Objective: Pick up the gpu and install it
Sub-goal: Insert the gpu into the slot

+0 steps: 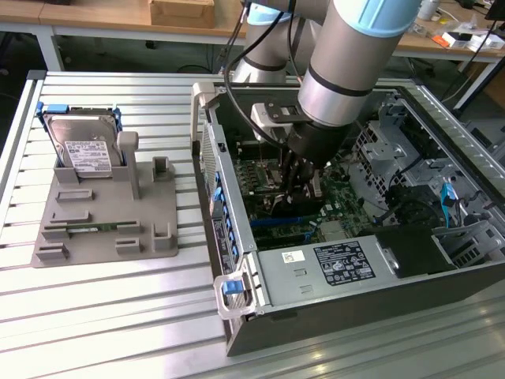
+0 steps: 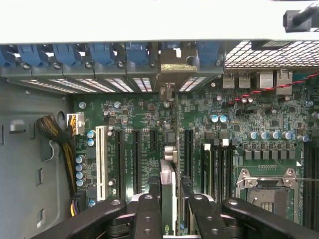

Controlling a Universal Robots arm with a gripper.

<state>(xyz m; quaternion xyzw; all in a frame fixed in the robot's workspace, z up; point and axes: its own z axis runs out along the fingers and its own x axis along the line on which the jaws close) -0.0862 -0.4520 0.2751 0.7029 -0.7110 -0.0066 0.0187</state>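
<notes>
My gripper is down inside the open computer case, just above the green motherboard. In the wrist view the gpu appears edge-on as a thin card between my two black fingers. It stands upright over the row of black expansion slots. Its metal end bracket reaches the slotted rear wall of the case, among the blue latches. The gripper is shut on the card. Whether the card's edge is seated in a slot cannot be told.
A grey fixture at the exterior view's left holds a silver hard drive and a memory stick. Inside the case are a power supply, drive cages, a CPU socket, a white slot and a cable bundle.
</notes>
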